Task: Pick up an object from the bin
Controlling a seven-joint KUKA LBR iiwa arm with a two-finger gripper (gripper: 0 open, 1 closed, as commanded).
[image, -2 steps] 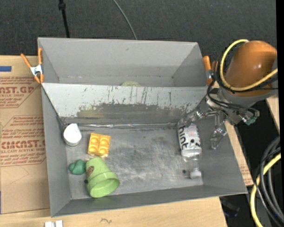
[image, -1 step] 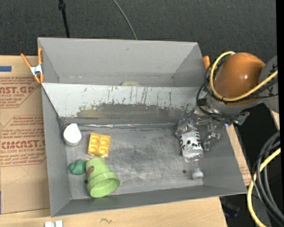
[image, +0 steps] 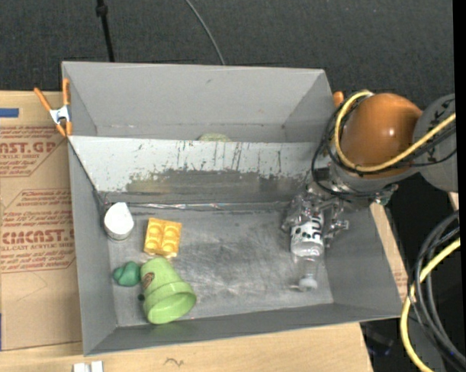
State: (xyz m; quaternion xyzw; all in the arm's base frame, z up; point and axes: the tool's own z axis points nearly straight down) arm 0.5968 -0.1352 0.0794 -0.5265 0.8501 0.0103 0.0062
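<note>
camera view has the gripper (image: 314, 220) low at the right side of the grey bin (image: 207, 106), directly over the upper end of a small clear bottle (image: 306, 246) with a black-and-white label, which lies on the floor near the right wall. whether the gripper is open or clamped i cannot tell. well apart at the left lie a yellow block (image: 162, 237), a white cap (image: 118, 221), a tipped green cup (image: 166, 292) and a dark green piece (image: 127, 274).

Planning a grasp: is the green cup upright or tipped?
Tipped. The green cup lies on its side, lower left of the bin, wide end lowest in view.
</note>
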